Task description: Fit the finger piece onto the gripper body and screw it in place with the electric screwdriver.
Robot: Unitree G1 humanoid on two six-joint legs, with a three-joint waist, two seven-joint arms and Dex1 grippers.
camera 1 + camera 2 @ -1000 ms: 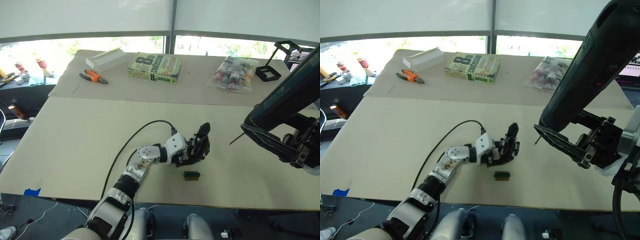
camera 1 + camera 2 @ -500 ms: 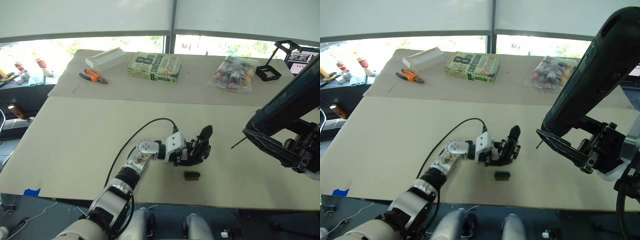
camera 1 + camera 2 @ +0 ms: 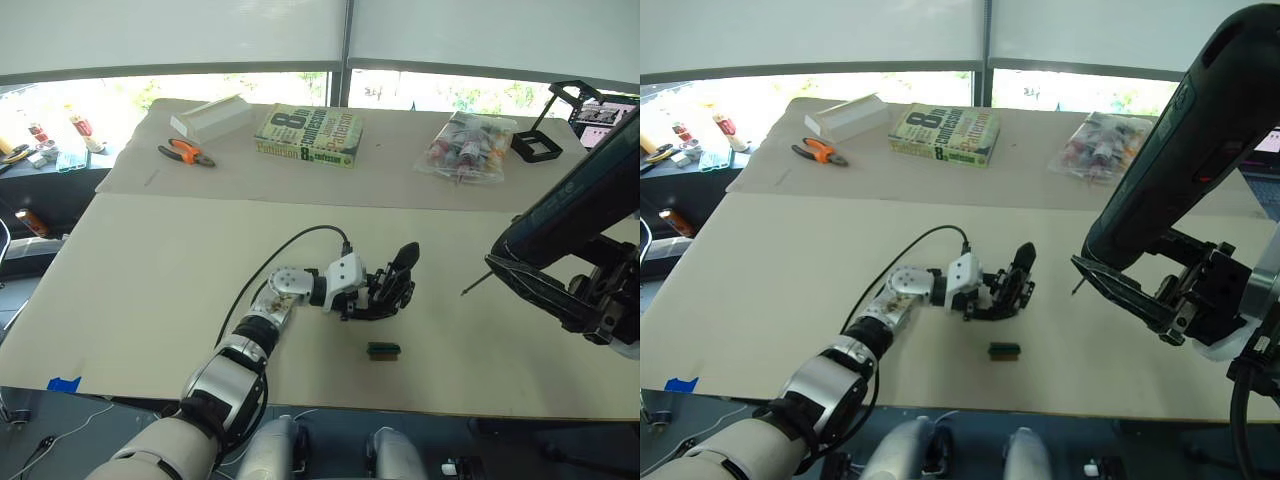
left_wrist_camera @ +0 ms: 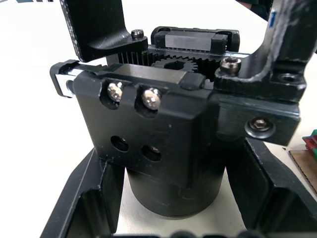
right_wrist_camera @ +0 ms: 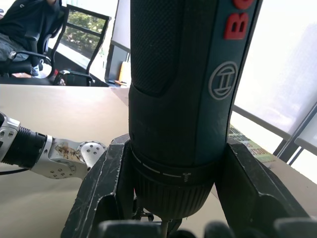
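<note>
The left tool is clamped on the gripper body, holding it just above the table near its middle, the body's pointed black finger sticking up and away from the robot. The right tool grips the electric screwdriver between its closed fingers, off to the right and apart from the body, thin bit aimed toward it; red letters "BO" and a round logo show on its barrel. A small green-topped block lies just nearer the robot than the body, and a book with a large "8" on its cover sits at the far side, near orange-handled pliers.
</note>
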